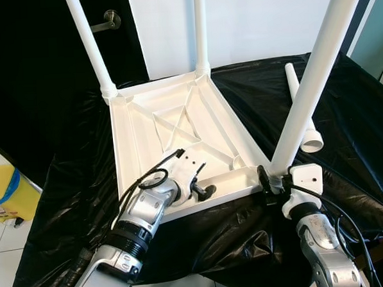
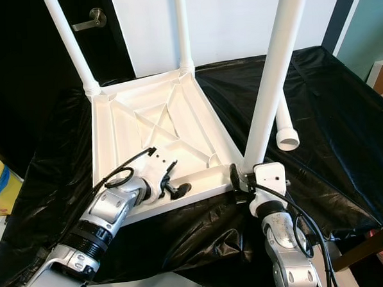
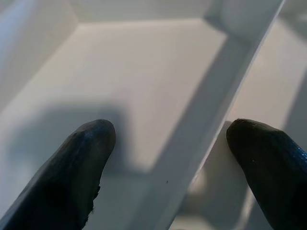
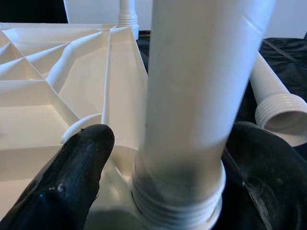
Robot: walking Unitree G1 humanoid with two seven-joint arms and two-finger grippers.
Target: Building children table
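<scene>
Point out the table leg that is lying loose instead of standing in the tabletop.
The leg lying on the black cloth, right of the upturned tabletop; the other three stand upright in corners.

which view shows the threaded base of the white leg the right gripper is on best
The right wrist view: the white plastic table leg sits between the right gripper fingers, thread ridges visible at its socket. Both eye views show its length, with the base partly hidden. The left wrist view shows white tabletop ribs.

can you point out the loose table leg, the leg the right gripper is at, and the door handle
loose table leg [image 1: 311, 139]: left eye view, on its threaded end, lying on the black cover.
upright leg [image 1: 316, 72]: left eye view, mid-shaft, above the right gripper [image 1: 271, 180].
door handle [image 1: 108, 21]: left eye view, on the metal lever.
</scene>
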